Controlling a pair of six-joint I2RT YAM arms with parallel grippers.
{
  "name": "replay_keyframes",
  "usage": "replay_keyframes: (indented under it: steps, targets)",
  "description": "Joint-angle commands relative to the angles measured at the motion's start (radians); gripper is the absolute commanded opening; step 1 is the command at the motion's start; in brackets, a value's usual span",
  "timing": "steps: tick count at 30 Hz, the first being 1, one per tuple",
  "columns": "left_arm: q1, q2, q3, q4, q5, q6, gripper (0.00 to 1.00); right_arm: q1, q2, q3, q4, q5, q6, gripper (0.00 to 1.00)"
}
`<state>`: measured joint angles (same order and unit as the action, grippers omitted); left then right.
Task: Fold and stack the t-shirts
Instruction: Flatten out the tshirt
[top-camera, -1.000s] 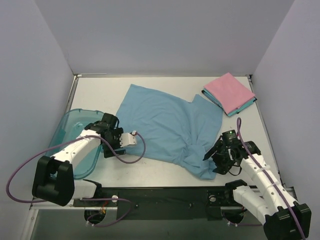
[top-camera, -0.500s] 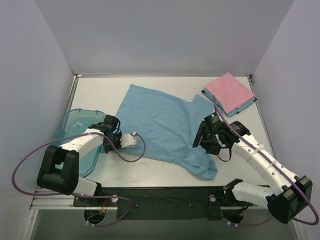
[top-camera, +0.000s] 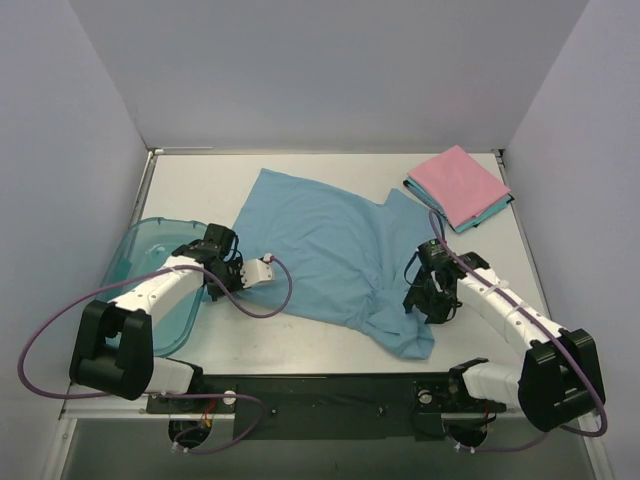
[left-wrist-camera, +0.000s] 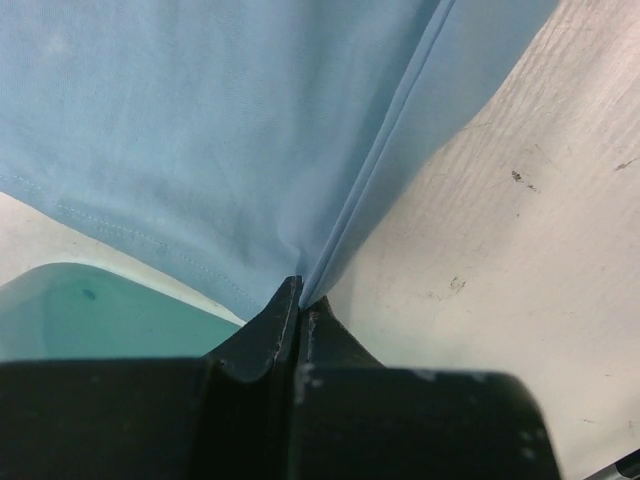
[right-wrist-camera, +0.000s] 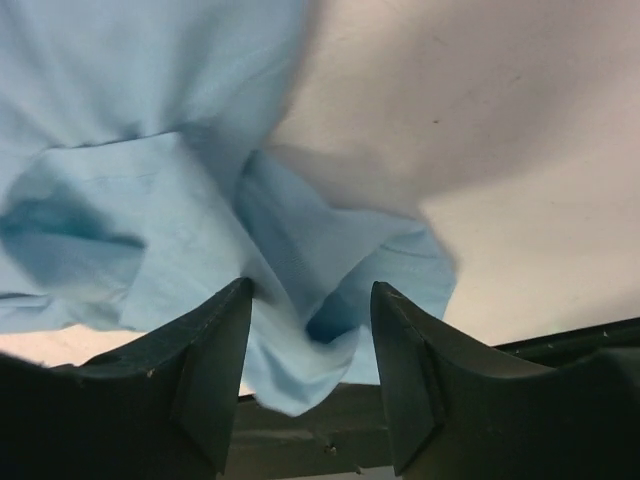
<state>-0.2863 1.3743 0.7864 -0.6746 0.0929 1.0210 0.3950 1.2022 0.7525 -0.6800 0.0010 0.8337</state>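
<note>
Top external view: the light blue t-shirt (top-camera: 330, 250) lies spread in the middle of the table (top-camera: 510, 260), its long axis slanting from the far left down to the near right, where the cloth bunches into a rumpled corner by the front edge. Which end is the neck I cannot tell. I count three tees: this one, plus a folded pink tee (top-camera: 460, 183) lying on a folded teal tee (top-camera: 428, 198) in the far right corner, right next to the blue one. One translucent teal bin (top-camera: 150, 265) sits at the left edge.

The left gripper (top-camera: 234, 268) sits at the shirt's left border beside the bin; the right gripper (top-camera: 425, 298) is over the rumpled near-right part.

Only the left wrist view shows that the left jaws are clamped together on a raised fold of the shirt's edge, with the bin's rim (left-wrist-camera: 80, 310) just beside. Only the right wrist view shows the right jaws standing apart, bunched blue cloth loose between the fingers (right-wrist-camera: 215, 360).
</note>
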Motion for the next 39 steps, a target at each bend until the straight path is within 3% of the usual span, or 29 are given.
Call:
replay_keyframes:
  steps: [1,3,5,10,15,21,28,31,35,39]
  targets:
    - [0.006,-0.021,0.047,-0.031,0.031,-0.018,0.0,-0.122,-0.003,-0.12,0.106,-0.171,-0.096,0.46]
    - [0.007,-0.023,0.047,-0.029,0.025,-0.016,0.0,-0.128,-0.007,-0.125,0.117,-0.188,-0.12,0.46]
    - [0.007,-0.024,0.05,-0.033,0.022,-0.015,0.0,-0.128,-0.012,-0.122,0.129,-0.208,-0.13,0.37]
    - [0.007,-0.027,0.065,-0.033,0.019,-0.036,0.0,-0.13,-0.044,-0.116,0.134,-0.286,-0.131,0.0]
    - [0.009,-0.034,0.076,-0.033,-0.001,-0.041,0.0,-0.157,-0.099,-0.075,0.086,-0.289,-0.142,0.0]
    - [0.019,-0.015,0.148,-0.022,-0.073,-0.079,0.0,-0.165,-0.092,0.166,-0.093,-0.164,-0.245,0.0]
    - [0.055,0.022,0.478,-0.014,-0.134,-0.231,0.0,-0.258,-0.003,0.616,-0.191,-0.134,-0.403,0.0]
    - [0.068,0.048,0.65,-0.107,-0.049,-0.265,0.0,-0.295,0.034,0.763,-0.196,-0.183,-0.418,0.0]
    - [0.058,0.04,0.557,-0.16,0.024,-0.292,0.0,-0.294,0.046,0.779,-0.193,-0.225,-0.421,0.0]
    - [0.01,0.063,0.383,-0.047,-0.01,-0.329,0.0,-0.294,0.042,0.659,-0.178,-0.239,-0.404,0.0]
